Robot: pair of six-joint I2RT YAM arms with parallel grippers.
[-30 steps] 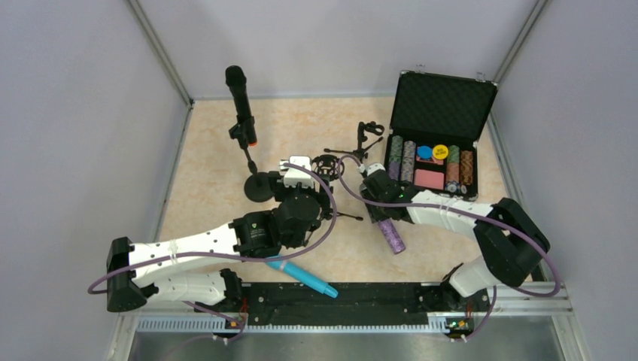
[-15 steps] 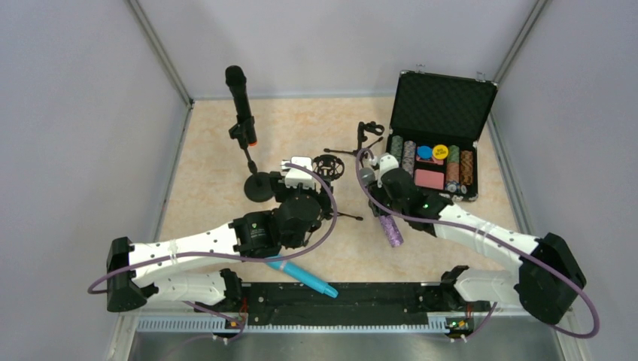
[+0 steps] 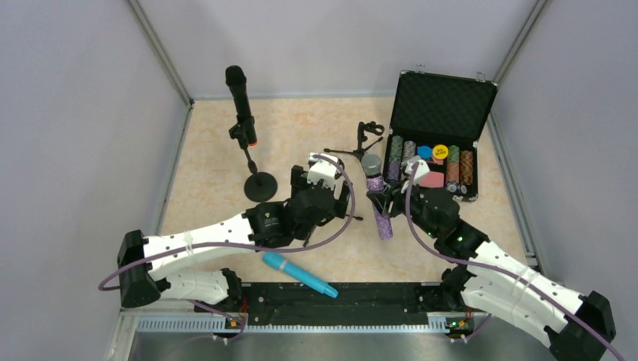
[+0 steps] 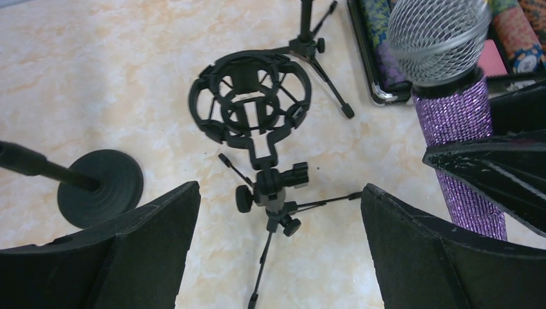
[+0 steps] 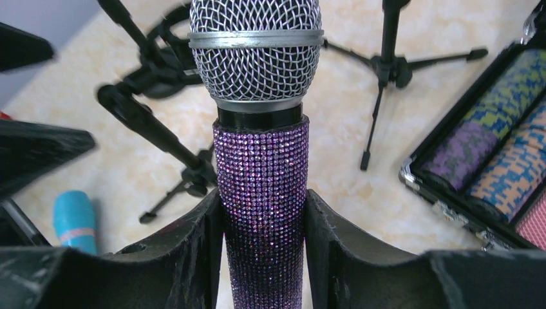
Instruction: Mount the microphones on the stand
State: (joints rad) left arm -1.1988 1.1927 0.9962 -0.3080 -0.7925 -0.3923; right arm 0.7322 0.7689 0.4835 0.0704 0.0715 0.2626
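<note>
1. Right gripper (image 5: 264, 222) is clenched on the purple glitter microphone (image 5: 261, 161), with one finger pressed against each side of the body. The silver mesh grille (image 5: 255, 45) projects forward of the fingertips.
2. Appearance of the held item: the glitter body is lighter purple below a black collar and darkens toward the fingers. A plain silver band rings the grille.
3. Microphones counted: three.
   - The purple one sits in the right gripper.
   - The black microphone (image 3: 241, 94), with an orange end ring, is clipped upright in the round-base stand (image 3: 259, 186), well off to the left and beyond both grippers.
   - The cyan microphone (image 3: 297, 274) lies flat behind the left gripper, toward the arm bases.
4. Stands counted: three.
   - The round-base stand carries the black microphone.
   - The shock-mount tripod (image 4: 251, 106) is directly ahead of the left gripper.
   - The clip tripod (image 3: 366, 135) is farther out, beyond the right gripper.
5. Left gripper (image 4: 277, 219) is released, its fingers spread wide and grasping nothing. The purple microphone stands just beside its right finger.
6. Outermost, an open case (image 3: 444, 113) of poker chips sits to the right of the right gripper on the table (image 3: 218, 150).
</note>
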